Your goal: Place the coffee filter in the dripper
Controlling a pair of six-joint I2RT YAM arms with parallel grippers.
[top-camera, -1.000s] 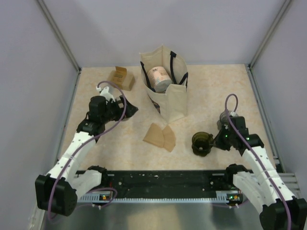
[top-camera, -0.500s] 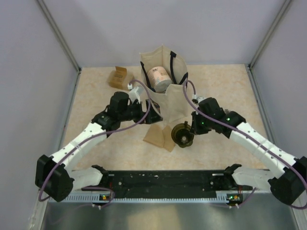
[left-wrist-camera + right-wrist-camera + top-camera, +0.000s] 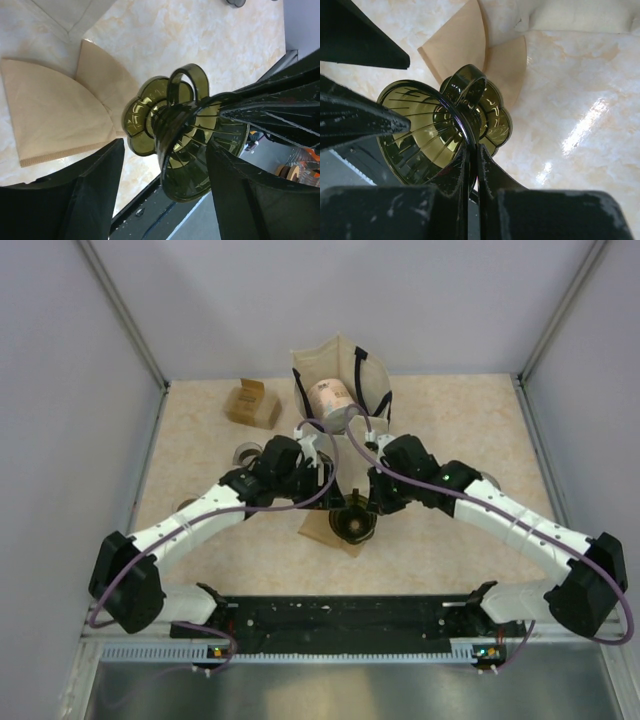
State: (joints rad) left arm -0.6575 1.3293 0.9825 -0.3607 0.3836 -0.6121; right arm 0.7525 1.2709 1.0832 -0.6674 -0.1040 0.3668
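Note:
The dark green see-through dripper (image 3: pixel 355 523) hangs over the table's middle, roughly upright. My right gripper (image 3: pixel 374 504) is shut on its rim; in the right wrist view the fingertips (image 3: pixel 470 162) pinch the thin wall of the dripper (image 3: pixel 430 135). My left gripper (image 3: pixel 328 492) is open, and in the left wrist view its gripper (image 3: pixel 165 170) has one jaw on each side of the dripper (image 3: pixel 190 150) without touching it. Two brown paper filters (image 3: pixel 55 115) lie flat on the table under and beside the dripper, also in the right wrist view (image 3: pixel 465 45) and partly hidden from above (image 3: pixel 322 530).
A cream tote bag (image 3: pixel 350 445) with a pink-and-white roll (image 3: pixel 330 400) inside stands just behind the grippers. A small cardboard box (image 3: pixel 252 403) sits at the back left. Two dark round items (image 3: pixel 245 452) (image 3: pixel 185 506) lie on the left side.
My right arm has carried the dripper left, from the right side to over the filters. My left arm has swung right toward the middle, and its open jaws now flank the dripper.

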